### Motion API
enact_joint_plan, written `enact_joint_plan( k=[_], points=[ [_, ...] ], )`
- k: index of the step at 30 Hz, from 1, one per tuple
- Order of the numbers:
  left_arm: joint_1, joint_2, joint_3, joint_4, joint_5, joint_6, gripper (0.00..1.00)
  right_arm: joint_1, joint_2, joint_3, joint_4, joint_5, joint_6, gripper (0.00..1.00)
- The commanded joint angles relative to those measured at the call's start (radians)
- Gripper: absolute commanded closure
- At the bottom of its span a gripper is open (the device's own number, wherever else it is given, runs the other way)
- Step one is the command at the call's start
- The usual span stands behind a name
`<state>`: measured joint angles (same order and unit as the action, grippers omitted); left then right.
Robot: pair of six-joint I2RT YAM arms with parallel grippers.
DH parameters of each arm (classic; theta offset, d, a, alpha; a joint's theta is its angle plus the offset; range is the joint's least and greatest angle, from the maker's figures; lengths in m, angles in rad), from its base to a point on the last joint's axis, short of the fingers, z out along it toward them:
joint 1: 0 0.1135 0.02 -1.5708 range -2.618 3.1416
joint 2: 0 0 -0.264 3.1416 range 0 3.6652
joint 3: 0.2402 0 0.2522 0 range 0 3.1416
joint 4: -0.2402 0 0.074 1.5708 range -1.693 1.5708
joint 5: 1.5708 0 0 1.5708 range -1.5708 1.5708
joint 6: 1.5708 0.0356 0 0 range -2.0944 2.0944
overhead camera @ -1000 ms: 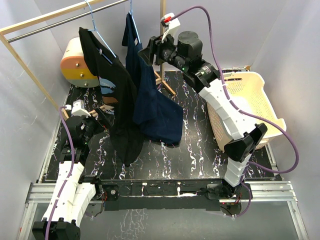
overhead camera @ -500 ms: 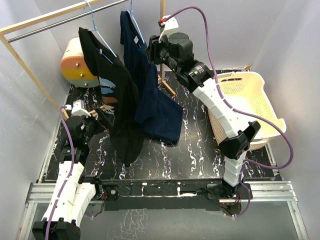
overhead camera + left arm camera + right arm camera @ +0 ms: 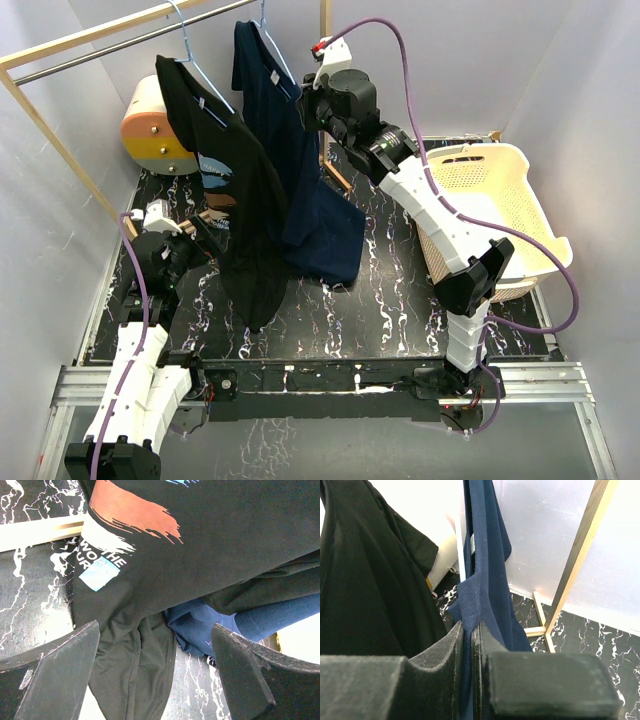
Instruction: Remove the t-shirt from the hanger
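Observation:
A navy t-shirt (image 3: pixel 312 200) hangs on a thin hanger (image 3: pixel 262 22) from the metal rail (image 3: pixel 110 50); its lower part rests on the black marbled table. My right gripper (image 3: pixel 303 106) is high up at the shirt's right shoulder, shut on a fold of navy fabric (image 3: pixel 485 560), with the cloth pinched between the pads (image 3: pixel 468 626). A black printed t-shirt (image 3: pixel 240 190) hangs on a light-blue hanger (image 3: pixel 200 70) to its left. My left gripper (image 3: pixel 205 235) is low and open beside the black shirt's hem (image 3: pixel 130 670), holding nothing (image 3: pixel 155 627).
A cream laundry basket (image 3: pixel 505 200) stands at the right. A wooden rack post (image 3: pixel 325 25) rises just behind my right gripper and shows in the right wrist view (image 3: pixel 580 560). An orange and white drum (image 3: pixel 155 125) sits at the back left.
My right gripper has moved slightly down and to the right and closed on the navy fabric. The left arm has not moved.

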<state>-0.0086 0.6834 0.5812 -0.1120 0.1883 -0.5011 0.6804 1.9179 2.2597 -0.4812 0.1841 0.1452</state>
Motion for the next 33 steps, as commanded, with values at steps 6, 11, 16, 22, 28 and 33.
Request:
enact_joint_plan(
  k=[6,11,16,22,28,33],
  points=[
    [0.007,-0.046,0.001,0.046,0.057,0.004,0.25,-0.021,-0.078,-0.098,0.278,-0.027,-0.047,0.92],
    [0.006,-0.077,-0.002,0.066,0.079,-0.003,0.46,-0.031,-0.144,-0.206,0.446,-0.029,-0.043,0.92],
    [0.006,-0.094,0.010,0.065,0.090,0.005,0.52,-0.039,-0.204,-0.283,0.576,-0.017,-0.025,0.92],
    [0.006,-0.086,0.021,0.071,0.112,0.004,0.03,-0.061,-0.223,-0.301,0.673,-0.029,0.016,0.92],
    [0.007,-0.080,0.035,0.036,0.066,-0.009,0.03,-0.089,-0.203,-0.258,0.686,-0.066,0.084,0.92],
    [0.007,-0.085,0.034,0.033,0.068,-0.001,0.03,-0.099,-0.237,-0.312,0.701,-0.086,0.107,0.92]
  ],
)
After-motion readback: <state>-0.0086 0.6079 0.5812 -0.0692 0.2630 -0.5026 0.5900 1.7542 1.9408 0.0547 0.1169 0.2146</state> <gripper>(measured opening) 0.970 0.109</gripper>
